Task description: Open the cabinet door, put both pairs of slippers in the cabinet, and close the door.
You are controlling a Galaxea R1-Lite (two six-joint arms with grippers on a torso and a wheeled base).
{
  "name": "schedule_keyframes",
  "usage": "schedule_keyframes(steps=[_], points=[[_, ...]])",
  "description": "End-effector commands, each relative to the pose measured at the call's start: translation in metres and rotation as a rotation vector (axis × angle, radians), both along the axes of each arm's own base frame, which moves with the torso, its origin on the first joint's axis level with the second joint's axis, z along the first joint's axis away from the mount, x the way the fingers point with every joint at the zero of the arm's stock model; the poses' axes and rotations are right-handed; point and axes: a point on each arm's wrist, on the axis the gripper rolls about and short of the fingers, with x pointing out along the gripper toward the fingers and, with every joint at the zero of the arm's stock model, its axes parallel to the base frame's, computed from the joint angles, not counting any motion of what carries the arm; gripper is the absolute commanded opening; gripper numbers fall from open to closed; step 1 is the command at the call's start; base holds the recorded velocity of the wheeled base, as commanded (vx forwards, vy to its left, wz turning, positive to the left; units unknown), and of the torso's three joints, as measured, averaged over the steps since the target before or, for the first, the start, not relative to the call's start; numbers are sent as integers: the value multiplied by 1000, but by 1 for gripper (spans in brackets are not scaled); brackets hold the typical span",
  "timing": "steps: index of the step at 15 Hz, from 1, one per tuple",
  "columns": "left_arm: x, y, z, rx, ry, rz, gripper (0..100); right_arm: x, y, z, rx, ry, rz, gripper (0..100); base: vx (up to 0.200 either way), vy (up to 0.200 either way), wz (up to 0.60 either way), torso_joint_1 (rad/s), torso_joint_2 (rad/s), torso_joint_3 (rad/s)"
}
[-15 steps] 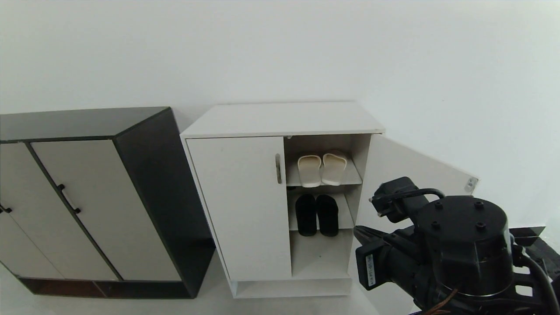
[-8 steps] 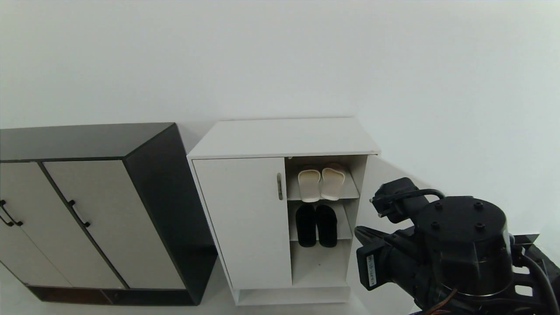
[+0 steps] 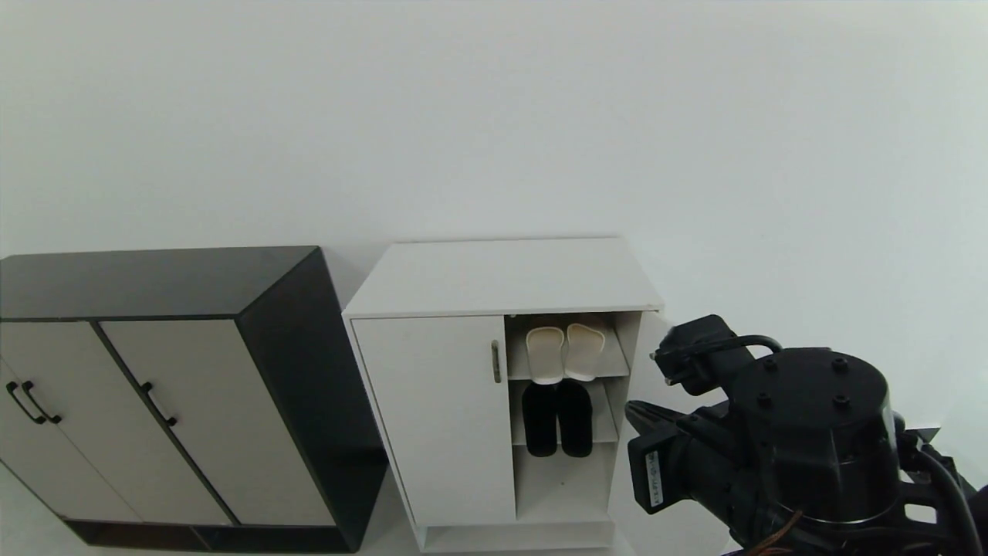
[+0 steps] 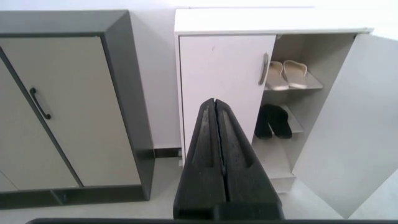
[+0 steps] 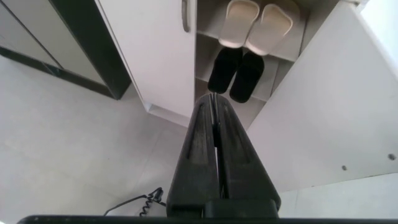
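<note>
The white cabinet [image 3: 432,409] stands against the wall with its left door shut and its right door [image 4: 354,118] swung open. A white pair of slippers [image 3: 563,351] lies on the upper shelf and a black pair [image 3: 557,417] on the shelf below. My left gripper [image 4: 215,102] is shut and holds nothing, hanging some way in front of the shut door. My right gripper [image 5: 213,96] is also shut and empty, out in front of the open compartment, beside the open door [image 5: 323,112]. The black pair [image 5: 237,68] and the white pair [image 5: 256,23] lie beyond its tip.
A dark cabinet with grey doors [image 3: 170,401] stands directly left of the white one. My right arm [image 3: 772,448] covers most of the open door in the head view. A thin cable [image 5: 140,202] lies on the pale floor.
The whole head picture has shifted: the cabinets now sit lower and look smaller, so the camera has risen. The slippers and the right arm keep their places.
</note>
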Motion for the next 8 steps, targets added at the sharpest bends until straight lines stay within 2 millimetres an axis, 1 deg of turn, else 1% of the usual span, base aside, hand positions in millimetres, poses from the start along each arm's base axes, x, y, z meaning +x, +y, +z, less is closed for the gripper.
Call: schedule_keyframes(steps=[1, 5, 6, 8], points=[[0, 0, 0, -1, 1, 0, 0, 1, 1, -2, -6, 4, 1, 0, 0, 0, 0, 237, -525, -295], [0, 0, 0, -1, 1, 0, 0, 0, 1, -3, -7, 6, 0, 0, 0, 0, 0, 193, -413, -224], [0, 0, 0, -1, 1, 0, 0, 0, 1, -3, -8, 5, 1, 0, 0, 0, 0, 95, -217, -100], [0, 0, 0, -1, 1, 0, 0, 0, 1, -4, -15, 7, 2, 0, 0, 0, 0, 11, -30, -11]])
